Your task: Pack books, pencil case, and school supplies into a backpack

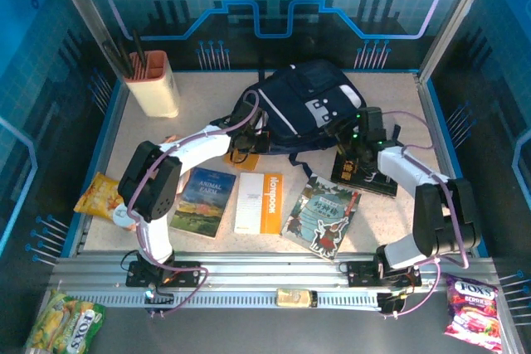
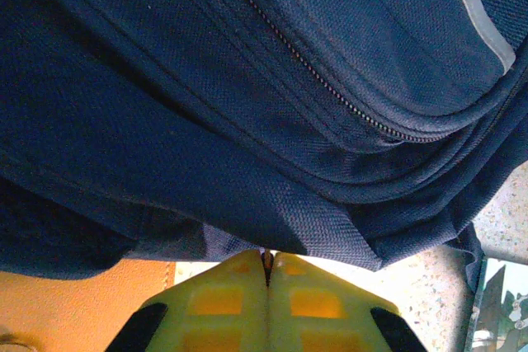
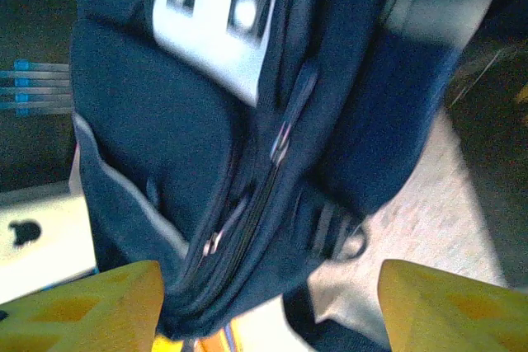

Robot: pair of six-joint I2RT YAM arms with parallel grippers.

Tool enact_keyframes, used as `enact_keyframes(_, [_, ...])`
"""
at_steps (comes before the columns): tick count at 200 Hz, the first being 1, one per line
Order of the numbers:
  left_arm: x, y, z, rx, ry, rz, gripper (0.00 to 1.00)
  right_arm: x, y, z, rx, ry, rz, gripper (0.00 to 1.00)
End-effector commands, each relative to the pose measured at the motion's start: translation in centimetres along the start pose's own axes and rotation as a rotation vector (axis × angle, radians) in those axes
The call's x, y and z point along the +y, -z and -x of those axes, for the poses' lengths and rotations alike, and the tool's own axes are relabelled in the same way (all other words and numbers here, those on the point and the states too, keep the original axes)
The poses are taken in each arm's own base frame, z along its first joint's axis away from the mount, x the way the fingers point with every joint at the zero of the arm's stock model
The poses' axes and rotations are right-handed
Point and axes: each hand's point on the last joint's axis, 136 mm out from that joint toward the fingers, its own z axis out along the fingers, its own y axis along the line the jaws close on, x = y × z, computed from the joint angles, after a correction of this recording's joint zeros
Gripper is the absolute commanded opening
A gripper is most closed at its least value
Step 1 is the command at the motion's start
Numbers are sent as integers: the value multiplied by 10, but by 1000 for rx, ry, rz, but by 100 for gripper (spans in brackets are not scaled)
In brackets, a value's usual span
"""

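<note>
The navy backpack [image 1: 303, 104] lies at the back centre of the table. My left gripper [image 1: 249, 137] is at its near-left edge, shut, with the hem of the backpack [image 2: 247, 121] pinched at its tips [image 2: 266, 260]. My right gripper [image 1: 353, 134] hovers at the bag's right side, open, its yellow fingers [image 3: 91, 307] spread wide around the zippered end of the backpack [image 3: 247, 121] without touching it. In front lie the Animal Farm book [image 1: 203, 201], the white-and-orange notebook [image 1: 259, 202] and the cartoon-cover book [image 1: 322, 215]. A black book [image 1: 365, 173] lies under the right arm.
A beige holder with pencils [image 1: 152, 82] stands at the back left. A yellow snack packet [image 1: 99, 196] lies at the left edge. An orange flat item [image 1: 246, 160] peeks from under the bag. Candy bags [image 1: 62, 321] [image 1: 473, 312] lie beyond the front rail.
</note>
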Motion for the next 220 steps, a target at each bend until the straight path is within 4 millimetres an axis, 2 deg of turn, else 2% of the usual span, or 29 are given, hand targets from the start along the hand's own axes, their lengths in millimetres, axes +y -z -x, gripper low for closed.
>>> enact_keyframes(1, [-13, 6, -2, 34, -34, -28, 0, -2, -11, -34, 44, -71, -26, 69])
enact_keyframes(19, [-15, 8, -2, 35, -38, -32, 0, 7, -26, -53, 77, -84, -15, 65])
enact_keyframes(35, [-18, 9, -2, 37, -41, -38, 0, 13, -40, -62, 98, -86, -4, 60])
enact_keyframes(43, [-19, 9, -3, 42, -43, -41, 0, 7, -46, -66, 109, -84, -27, 59])
enact_keyframes(46, [-20, 10, -3, 41, -45, -43, 0, 17, -47, -64, 108, -78, -8, 59])
enact_keyframes(56, [-20, 10, -4, 47, -48, -38, 0, 21, -55, -65, 117, -70, 1, 57])
enact_keyframes(80, [-19, 11, -6, 56, -52, -27, 0, 19, -72, -69, 150, -74, -6, 52])
enact_keyframes(96, [-19, 12, -7, 56, -58, -24, 0, 18, -77, -65, 129, -57, -20, 49])
enact_keyframes(108, [-18, 14, -8, 62, -61, -19, 0, 18, -77, -57, 96, -32, -34, 44])
enact_keyframes(147, [-2, 25, -3, 48, -33, 78, 0, 18, -69, -26, -18, 102, -90, 10])
enact_keyframes(185, [18, 35, 6, 31, -12, 134, 0, 24, -51, -4, -87, 209, -109, 2])
enact_keyframes(220, [29, 43, 9, 28, -21, 155, 0, 42, -28, 12, -141, 310, -93, 2])
